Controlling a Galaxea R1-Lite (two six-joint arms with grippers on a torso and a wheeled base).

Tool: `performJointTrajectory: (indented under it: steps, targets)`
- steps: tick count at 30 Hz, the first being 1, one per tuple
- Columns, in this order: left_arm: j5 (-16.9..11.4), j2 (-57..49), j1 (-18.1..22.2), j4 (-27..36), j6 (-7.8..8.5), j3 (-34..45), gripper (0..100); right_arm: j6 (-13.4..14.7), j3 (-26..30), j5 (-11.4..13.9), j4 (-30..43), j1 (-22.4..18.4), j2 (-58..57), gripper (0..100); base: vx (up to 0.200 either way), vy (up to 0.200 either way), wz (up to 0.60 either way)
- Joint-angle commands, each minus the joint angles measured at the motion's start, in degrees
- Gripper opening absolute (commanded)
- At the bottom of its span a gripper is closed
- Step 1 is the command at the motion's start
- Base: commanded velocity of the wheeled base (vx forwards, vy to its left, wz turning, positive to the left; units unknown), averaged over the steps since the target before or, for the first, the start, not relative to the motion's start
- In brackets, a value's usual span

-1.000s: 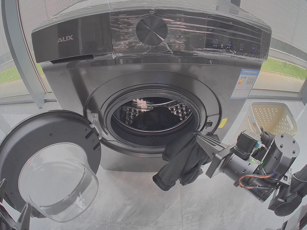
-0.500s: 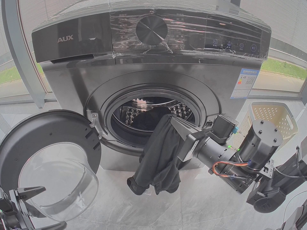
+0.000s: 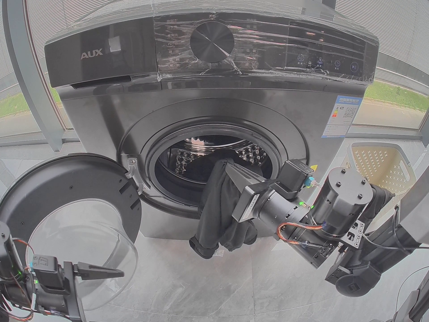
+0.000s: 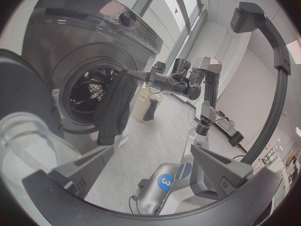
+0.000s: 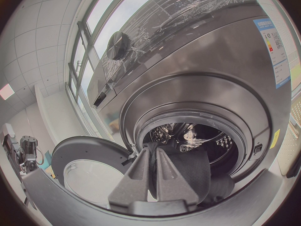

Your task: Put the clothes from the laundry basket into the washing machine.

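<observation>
The grey front-loading washing machine [image 3: 214,103] stands with its round door [image 3: 67,211] swung open to the left. My right gripper [image 3: 229,167] is shut on a dark garment [image 3: 219,211] at the lower front of the drum opening [image 3: 210,157]; the cloth hangs down over the rim toward the floor. In the right wrist view the fingers [image 5: 141,170] pinch the garment [image 5: 191,170] just before the drum [image 5: 200,135]. More dark cloth lies inside the drum. My left gripper [image 4: 150,148] is open and holds nothing, low beside the door. The cream laundry basket [image 3: 380,162] stands right of the machine.
The open door's glass bowl [image 3: 80,256] juts out over the floor at the left, close to my left gripper [image 3: 107,276]. Another dark garment [image 4: 152,109] hangs over the basket [image 4: 142,101] rim. Pale tiled floor [image 3: 187,282] lies open before the machine.
My right gripper carried the dark garment up and left, from below the opening's right rim to the front of the opening. My left arm came further into the head view at bottom left.
</observation>
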Motion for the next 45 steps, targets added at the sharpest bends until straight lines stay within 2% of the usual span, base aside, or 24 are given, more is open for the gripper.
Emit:
performJointTrajectory:
  steps: [1, 6, 10, 13, 16, 22, 28, 33, 35, 39, 45]
  targets:
    - [0.0, 19.8, -6.2, -13.4, -0.33, -0.8, 100, 0.1, -0.2, -0.1, -0.9, -0.2, 1.5, 0, 0.000, 0.000, 0.00]
    - [0.1, 29.0, -8.5, -21.3, -0.33, -1.4, 100, 0.0, -0.1, -0.1, -0.9, -0.6, 1.4, 0, 0.000, 0.000, 0.00]
    - [0.0, 33.1, -9.3, -23.0, -0.51, -2.6, 100, 0.0, -0.3, -0.1, -0.8, -0.7, 1.3, 0, 0.000, 0.000, 0.00]
    - [0.0, 36.1, -9.5, -24.2, -1.47, -3.9, 100, 0.1, -0.4, -0.1, -0.9, -0.7, 1.3, 0, 0.000, 0.000, 0.00]
    - [0.0, 37.1, -9.7, -25.0, -1.74, -3.7, 100, 0.1, -0.4, -0.3, -1.0, -0.5, 1.3, 0, 0.000, 0.000, 0.00]
    - [2.5, 40.4, -9.1, -27.0, -1.91, -4.4, 100, 0.0, -0.2, -0.3, -1.4, -0.3, 0.6, 0, 0.000, 0.000, 0.00]
    - [2.5, 43.7, -9.1, -29.7, -2.79, -6.2, 100, 0.1, -0.2, -0.6, -1.4, -0.1, 0.6, 0, 0.000, 0.000, 0.00]
    - [3.3, 47.8, -7.7, -32.9, -2.71, -6.5, 100, 0.0, 0.6, -0.6, -2.4, 0.0, 0.1, 0, 0.000, 0.000, 0.00]
    - [4.8, 50.9, -6.2, -36.2, -2.71, -6.4, 100, 0.0, 2.5, 0.1, -2.8, 0.1, -1.6, 0, 0.000, 0.000, 0.00]
    - [5.9, 54.4, -4.0, -39.9, -2.79, -6.5, 100, 0.0, 3.9, 0.1, -2.8, 0.0, -3.2, 0, 0.000, 0.000, 0.00]
    - [6.4, 58.1, -1.1, -43.3, -2.97, -6.7, 100, 0.0, 4.8, 0.1, -2.7, 0.1, -4.3, 0, 0.000, 0.000, 0.00]
